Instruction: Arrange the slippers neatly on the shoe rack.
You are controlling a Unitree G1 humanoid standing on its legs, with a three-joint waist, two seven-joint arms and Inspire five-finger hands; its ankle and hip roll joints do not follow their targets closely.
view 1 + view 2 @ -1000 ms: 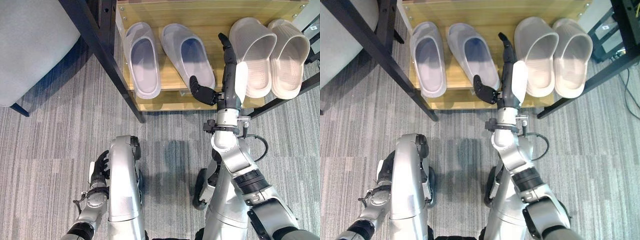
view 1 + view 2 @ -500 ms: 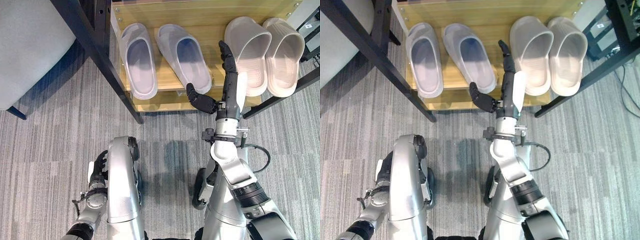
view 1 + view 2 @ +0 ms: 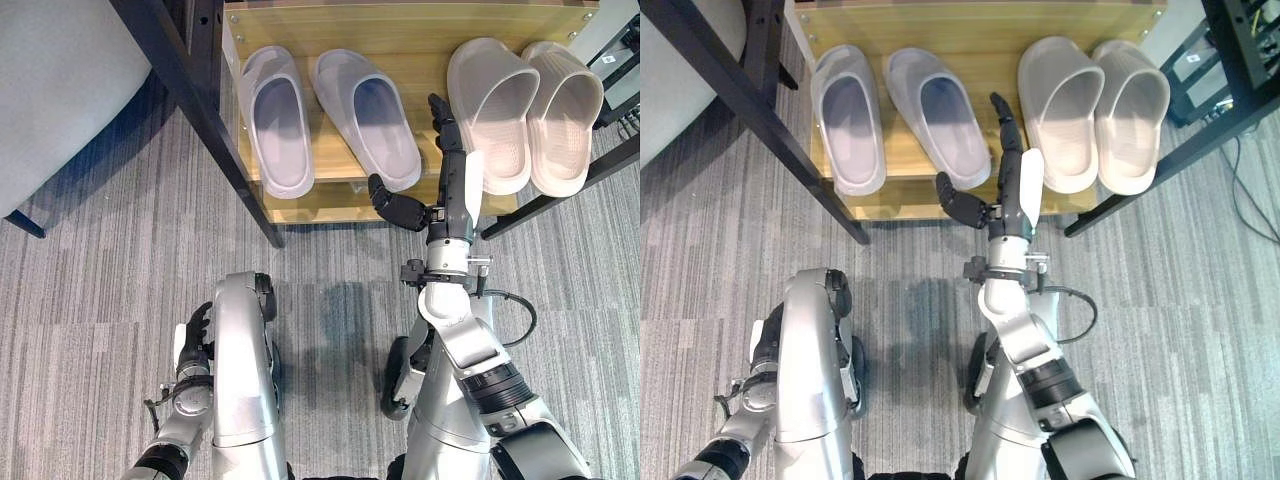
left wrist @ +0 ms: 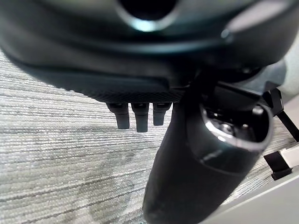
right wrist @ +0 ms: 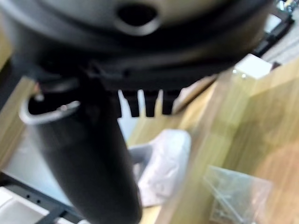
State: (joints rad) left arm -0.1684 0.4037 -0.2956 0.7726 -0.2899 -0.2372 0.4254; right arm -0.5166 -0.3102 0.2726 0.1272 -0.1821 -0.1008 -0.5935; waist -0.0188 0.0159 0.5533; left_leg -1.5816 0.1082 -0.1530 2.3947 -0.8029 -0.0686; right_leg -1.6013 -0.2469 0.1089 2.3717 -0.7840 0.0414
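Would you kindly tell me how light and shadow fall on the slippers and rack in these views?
Left eye view: light is brightest inside the openings of the beige pair, whose toe caps are duller; the grey pair is dimmer, with darker insides; the rack shows no strong glare. Right eye view: the open right hand stands dark against the wood.

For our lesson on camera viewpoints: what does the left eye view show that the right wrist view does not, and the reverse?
Left eye view: four slippers in a row, a lilac pair and a beige pair, plus the left hand low over the carpet. Right wrist view: a clear plastic bag on the wood. Both: the open right hand over the shoe rack, and a lilac slipper.
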